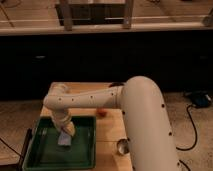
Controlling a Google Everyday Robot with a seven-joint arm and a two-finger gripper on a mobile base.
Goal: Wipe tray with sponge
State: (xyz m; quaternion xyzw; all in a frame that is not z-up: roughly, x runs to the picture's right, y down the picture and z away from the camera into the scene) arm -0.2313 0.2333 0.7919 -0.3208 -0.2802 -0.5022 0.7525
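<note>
Gripper [67, 131]: down in tray [82, 159], atop sponge [64, 139]; finger state can't tell. Step, prob.: holding still in tray. Next: push sponge across tray floor w/ steady downward pressure.

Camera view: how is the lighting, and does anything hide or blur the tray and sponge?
Camera view: dim, warm light; dark background behind the table. The whole picture is soft. The white arm fills the right side and reads brightest. The end effector sits over the tray, above the sponge, partly hiding it. A pale sheen marks the tray floor. The metal cup shows a small glint.
</note>
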